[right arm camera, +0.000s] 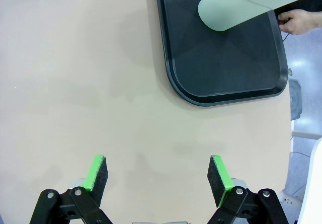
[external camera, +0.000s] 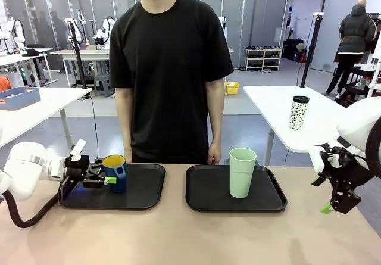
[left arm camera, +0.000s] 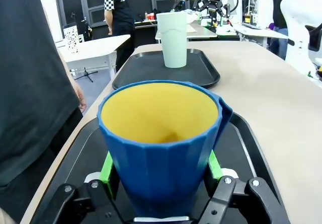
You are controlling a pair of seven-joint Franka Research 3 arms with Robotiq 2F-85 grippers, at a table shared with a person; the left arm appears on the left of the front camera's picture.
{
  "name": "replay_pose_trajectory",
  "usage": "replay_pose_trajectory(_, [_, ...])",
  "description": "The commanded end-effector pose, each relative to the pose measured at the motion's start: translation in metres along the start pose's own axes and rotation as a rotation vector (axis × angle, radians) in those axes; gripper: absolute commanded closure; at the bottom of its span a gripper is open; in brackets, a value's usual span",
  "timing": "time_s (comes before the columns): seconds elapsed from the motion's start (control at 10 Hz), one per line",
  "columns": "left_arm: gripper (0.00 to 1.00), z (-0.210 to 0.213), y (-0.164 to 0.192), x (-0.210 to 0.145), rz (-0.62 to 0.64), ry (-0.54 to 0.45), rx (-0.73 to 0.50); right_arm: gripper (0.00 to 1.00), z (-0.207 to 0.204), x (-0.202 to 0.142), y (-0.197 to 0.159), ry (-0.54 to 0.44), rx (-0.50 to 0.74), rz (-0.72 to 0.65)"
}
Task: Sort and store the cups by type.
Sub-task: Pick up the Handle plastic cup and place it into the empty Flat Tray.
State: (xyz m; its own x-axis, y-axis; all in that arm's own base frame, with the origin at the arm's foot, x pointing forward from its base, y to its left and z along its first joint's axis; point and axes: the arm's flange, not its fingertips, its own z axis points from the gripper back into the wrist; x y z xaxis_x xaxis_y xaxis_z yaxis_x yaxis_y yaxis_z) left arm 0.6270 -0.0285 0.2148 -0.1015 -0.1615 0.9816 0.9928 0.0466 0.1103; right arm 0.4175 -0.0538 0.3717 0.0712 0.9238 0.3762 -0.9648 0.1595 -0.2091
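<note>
Blue and yellow: that is the mug [external camera: 115,171], blue outside, yellow inside. It stands on the left tray [external camera: 149,193], close to that tray's middle. The left gripper [external camera: 111,180] has its green pads pressed on both sides of the mug, so it is pinching the mug. From the left wrist, the mug [left arm camera: 160,143] sits right between the fingers [left arm camera: 107,166], and its foot is hidden there, so I cannot tell if it is resting on the tray or lifted a bit.

The green cup [external camera: 241,172] stands up straight on the right tray [external camera: 205,196], near its middle. The right gripper [external camera: 329,204] hangs over the table's right side, spread wide and holding nothing.

Each cup is on its own tray, so the sorting looks almost done. I think the next move is to let go of the mug gently and pull back without knocking it.

I can read no words or labels on the cups or trays.
</note>
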Motion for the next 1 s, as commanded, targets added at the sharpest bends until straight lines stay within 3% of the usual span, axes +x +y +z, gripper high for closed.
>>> replay_pose_trajectory(0.0, [1.0,-0.002,0.003,-0.011,-0.014,-0.003,0.03,0.0,-0.002,-0.001,-0.003,0.007,-0.006,0.002])
replay_pose_trajectory(0.1, [1.0,-0.001,0.001,-0.013,-0.011,0.005,0.027,0.0,-0.002,-0.001,-0.003,0.007,-0.006,0.002])
replay_pose_trajectory(0.2, [0.17,0.0,-0.001,-0.014,0.0,0.002,0.022,0.0,-0.002,-0.001,-0.003,0.007,-0.006,0.002])
replay_pose_trajectory(0.3, [0.02,0.002,-0.003,-0.014,0.012,0.019,0.01,0.0,-0.002,-0.001,-0.003,0.007,-0.006,0.002])
replay_pose_trajectory(0.9, [0.0,0.033,-0.019,-0.015,0.034,0.07,0.072,0.0,-0.002,-0.001,-0.003,0.007,-0.006,0.002])
